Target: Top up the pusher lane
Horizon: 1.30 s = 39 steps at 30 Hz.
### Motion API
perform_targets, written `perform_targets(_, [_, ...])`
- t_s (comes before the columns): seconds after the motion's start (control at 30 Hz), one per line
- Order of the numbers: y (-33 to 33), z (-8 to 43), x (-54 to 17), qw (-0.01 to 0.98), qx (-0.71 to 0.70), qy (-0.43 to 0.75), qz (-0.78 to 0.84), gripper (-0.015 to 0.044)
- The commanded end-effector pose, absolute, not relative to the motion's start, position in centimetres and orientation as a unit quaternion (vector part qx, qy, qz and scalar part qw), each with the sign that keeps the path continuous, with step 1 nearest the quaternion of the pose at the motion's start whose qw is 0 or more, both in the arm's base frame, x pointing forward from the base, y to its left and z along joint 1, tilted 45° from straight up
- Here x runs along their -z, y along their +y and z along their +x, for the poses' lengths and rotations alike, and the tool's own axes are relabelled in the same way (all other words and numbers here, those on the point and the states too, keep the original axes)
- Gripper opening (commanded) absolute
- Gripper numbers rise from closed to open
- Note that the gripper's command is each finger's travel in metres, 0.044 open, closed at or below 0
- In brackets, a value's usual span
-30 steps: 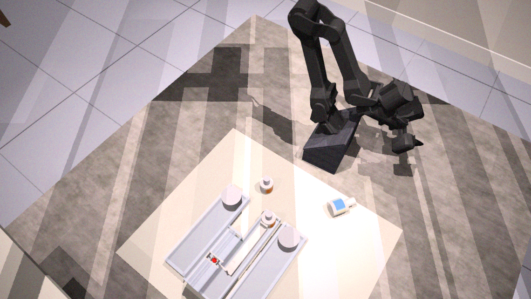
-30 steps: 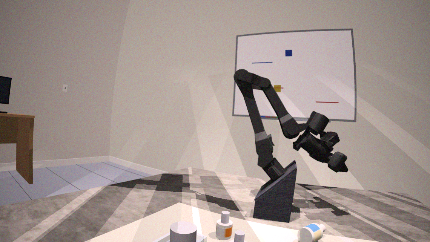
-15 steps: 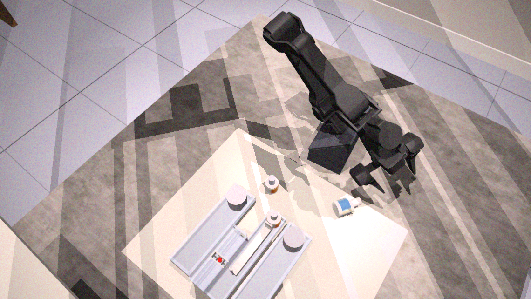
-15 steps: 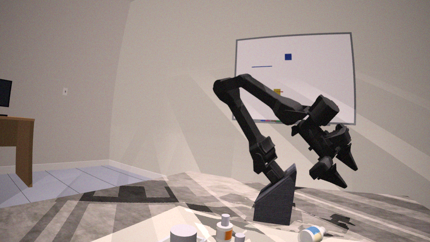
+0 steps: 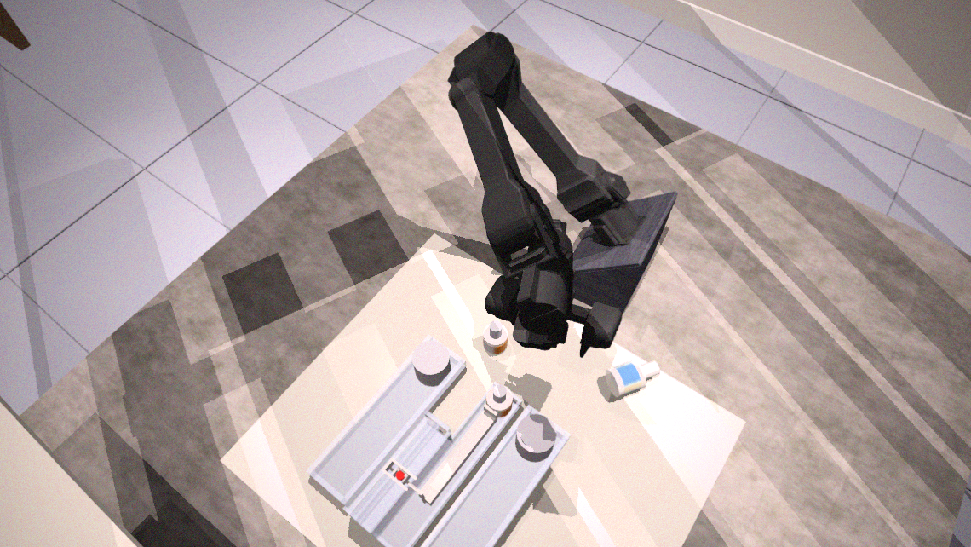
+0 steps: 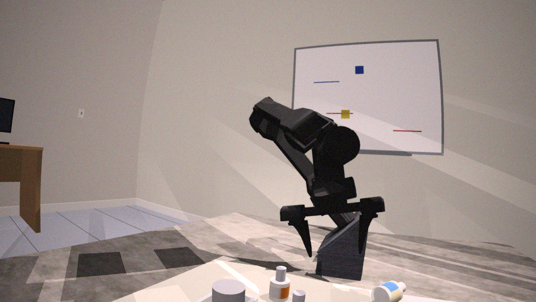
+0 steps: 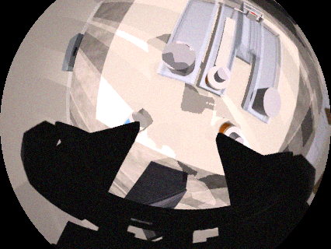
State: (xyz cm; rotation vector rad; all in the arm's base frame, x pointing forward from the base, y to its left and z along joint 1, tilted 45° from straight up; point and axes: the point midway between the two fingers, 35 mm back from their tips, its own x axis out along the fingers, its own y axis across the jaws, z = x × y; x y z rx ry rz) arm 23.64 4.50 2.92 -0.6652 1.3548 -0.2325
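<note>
A loose white jar with an orange label (image 5: 495,338) (image 6: 279,290) (image 7: 230,131) stands upright on the pale mat. A like jar (image 5: 499,402) (image 6: 298,296) (image 7: 217,78) stands at the front end of the sprung lane (image 5: 400,509), with a long pale strip behind it and a red-dotted part farther back. A white jar with a blue label (image 5: 626,378) (image 6: 386,292) (image 7: 144,117) lies on its side, partly hidden by a finger in the wrist view. My gripper (image 6: 335,254) (image 7: 179,131) is wide open and empty, pointing down, above and to the base side of the jars.
Trays with grey round cylinders (image 5: 431,359) (image 5: 536,434) (image 7: 179,56) (image 7: 271,102) at their front ends flank the lane on both sides. The dark wedge base (image 5: 605,288) (image 6: 341,262) of my arm stands behind the mat.
</note>
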Motion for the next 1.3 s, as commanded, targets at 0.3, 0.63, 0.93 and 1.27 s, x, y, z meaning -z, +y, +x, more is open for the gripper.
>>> perform_targets(0.3, [-3.1, 24.4, -8.9, 0.695, 0.247, 0.613, -0.284, 0.044])
perform_targets(0.63, [-5.4, 24.8, -6.7, 0.695, 0.248, 0.613, -0.284, 0.044])
perform_targets(0.93, [-6.5, 25.0, -5.7, 0.695, 0.248, 0.612, -0.285, 0.044])
perform_targets(1.27, [-7.4, 25.2, -4.7, 0.695, 0.248, 0.613, -0.284, 0.044])
